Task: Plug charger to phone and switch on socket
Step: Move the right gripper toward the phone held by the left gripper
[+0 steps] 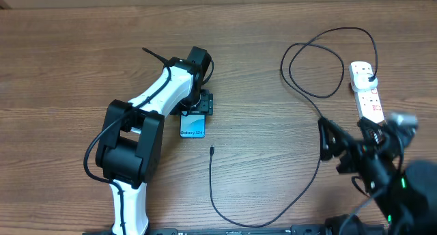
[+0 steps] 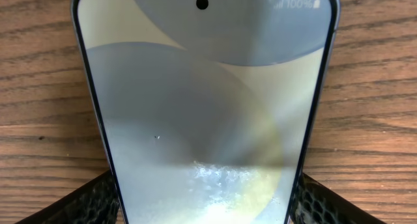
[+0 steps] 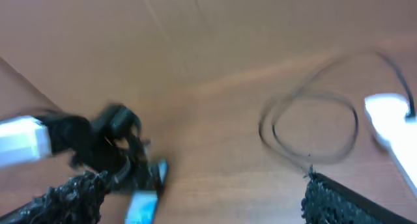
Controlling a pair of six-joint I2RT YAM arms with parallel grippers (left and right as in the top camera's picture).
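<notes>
The phone (image 2: 202, 107) lay flat on the wooden table (image 1: 68, 57), screen up. The left gripper (image 2: 205, 201) held it clasped across its width, with 1 mesh-textured finger (image 2: 85, 204) against each long edge. The right gripper (image 3: 202, 198) hung spread wide with nothing in it, over on the socket (image 1: 365, 95) side of the table. Its own view was blurred.

The phone looked to me a slim, rigid slab. Its glossy glass caught the light, so I took the face to be slippery and breakable. The edges seemed the sensible place to hold it, and a steady grip there would brace it against the push of a connector.

The charger (image 1: 213, 194) was 1 long, thin black cable, limp and looping across the table. Its plug (image 1: 369, 74) sat in the socket. The connector tip (image 1: 212, 150) lay loose near the phone's end, not touching it.

Being so floppy, the cable should in my judgement be taken right behind the tip, where it is stiffest. Held further back, the end would droop and miss the port. The tip was small, so lining it up looked fiddly.
</notes>
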